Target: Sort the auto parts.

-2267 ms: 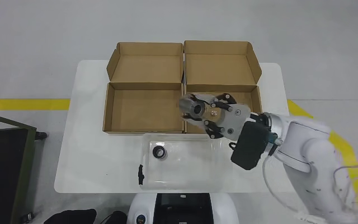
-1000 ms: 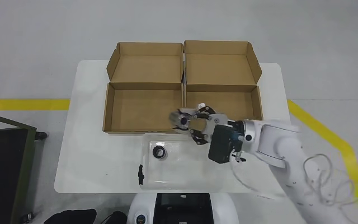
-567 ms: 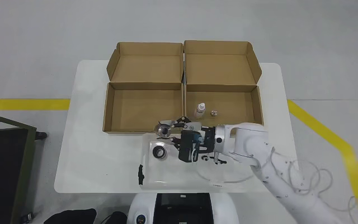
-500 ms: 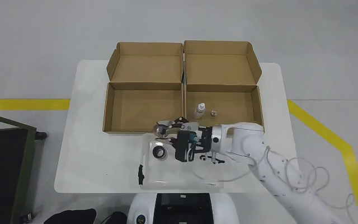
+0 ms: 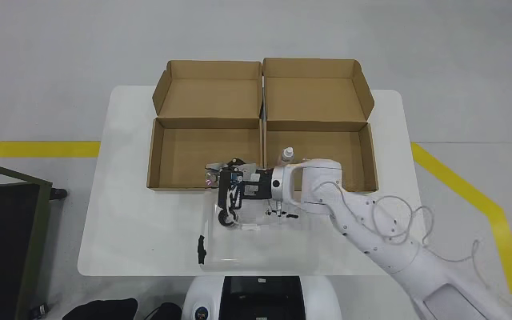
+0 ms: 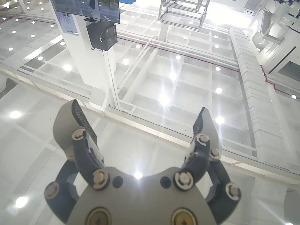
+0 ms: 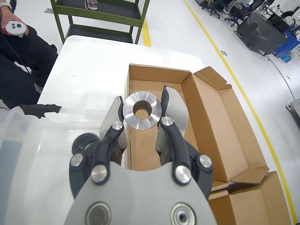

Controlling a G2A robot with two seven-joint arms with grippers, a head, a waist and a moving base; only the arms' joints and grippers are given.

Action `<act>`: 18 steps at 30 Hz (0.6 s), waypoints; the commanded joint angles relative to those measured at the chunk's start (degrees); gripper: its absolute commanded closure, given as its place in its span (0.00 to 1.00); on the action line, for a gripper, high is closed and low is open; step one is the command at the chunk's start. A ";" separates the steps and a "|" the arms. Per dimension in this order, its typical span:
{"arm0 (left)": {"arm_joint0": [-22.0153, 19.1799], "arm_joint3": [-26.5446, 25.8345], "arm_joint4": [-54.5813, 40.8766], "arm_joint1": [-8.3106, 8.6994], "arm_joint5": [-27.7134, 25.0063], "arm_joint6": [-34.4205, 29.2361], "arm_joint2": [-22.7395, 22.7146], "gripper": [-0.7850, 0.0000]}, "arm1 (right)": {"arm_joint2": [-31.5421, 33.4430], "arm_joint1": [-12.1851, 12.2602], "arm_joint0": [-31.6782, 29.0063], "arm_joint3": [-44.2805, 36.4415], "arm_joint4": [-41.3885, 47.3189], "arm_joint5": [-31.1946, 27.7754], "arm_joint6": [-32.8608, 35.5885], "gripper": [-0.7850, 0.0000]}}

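My right gripper [image 7: 142, 95] is shut on a silver metal ring [image 7: 142, 113] with a centre hole. In the top view the right gripper [image 5: 218, 178] holds the ring [image 5: 211, 176] over the near wall of the left cardboard box [image 5: 200, 156], whose brown floor [image 7: 206, 122] is bare. A black bearing [image 5: 228, 216] lies in the clear plastic tray [image 5: 272, 240], just below the gripper; in the right wrist view the bearing [image 7: 83, 141] sits beside the fingers. My left gripper [image 6: 138, 108] is open, holds nothing and points at the ceiling.
The right cardboard box [image 5: 336, 152] holds a small white bottle [image 5: 286, 153]. Both boxes have lids folded open at the back. A strip of black tape [image 5: 200, 250] marks the tray's corner. A green shelf cart [image 5: 20, 232] stands left of the white table [image 5: 120, 208].
My right arm has swept left with the ring, from over the right box, across the tray's back edge, to the near wall of the left box.
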 commanded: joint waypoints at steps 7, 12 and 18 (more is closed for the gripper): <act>0.00 0.00 0.00 0.00 0.00 0.00 0.00 0.00 | -5.79 -4.26 6.36 9.10 2.10 1.81 1.61 1.00; 0.00 0.00 0.00 0.00 0.00 0.00 0.00 0.00 | -8.29 -6.89 9.28 14.54 3.81 2.06 1.01 1.00; 0.00 0.00 0.00 0.00 0.00 0.00 0.00 0.00 | -10.81 -9.98 12.59 21.21 5.04 1.66 1.69 1.00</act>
